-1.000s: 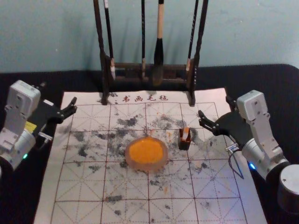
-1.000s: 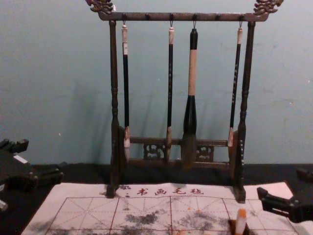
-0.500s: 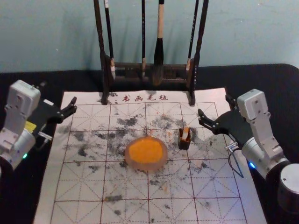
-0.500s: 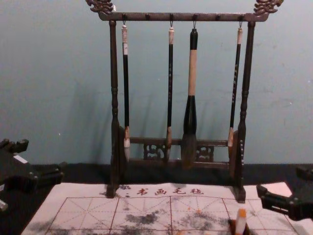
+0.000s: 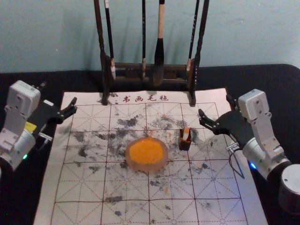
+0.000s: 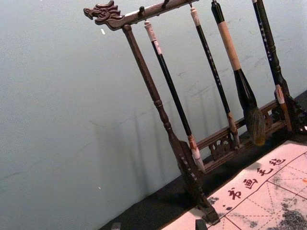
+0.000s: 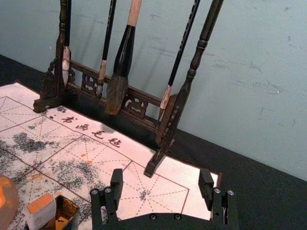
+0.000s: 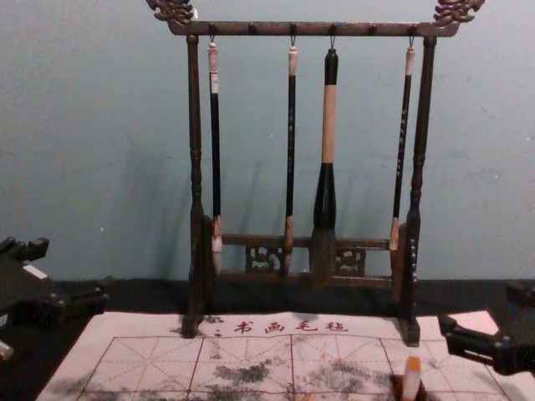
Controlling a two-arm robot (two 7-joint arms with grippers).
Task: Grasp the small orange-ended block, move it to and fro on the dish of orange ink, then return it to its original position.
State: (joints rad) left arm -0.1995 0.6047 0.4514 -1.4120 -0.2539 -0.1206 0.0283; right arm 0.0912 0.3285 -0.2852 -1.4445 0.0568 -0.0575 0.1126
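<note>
Block: one, orange-ended (image 5: 186,133), upright in one dark holder (image 5: 184,146), at 2 o'clock from the dish; its lower part hidden inside.
Dish: one (image 5: 146,167), holding orange ink (image 5: 146,152).
Right tool (image 5: 214,107): one, fingers spread, between 1 and 2 o'clock from the block, apart from it.
Left tool (image 5: 57,96): one, parked at 10 o'clock from the dish, fingers spread.
Brushes: four, hanging from one rack (image 8: 309,29), at 12 o'clock; tops cut off in head view.
Mat: one (image 5: 79,187), near edge cut off.
</note>
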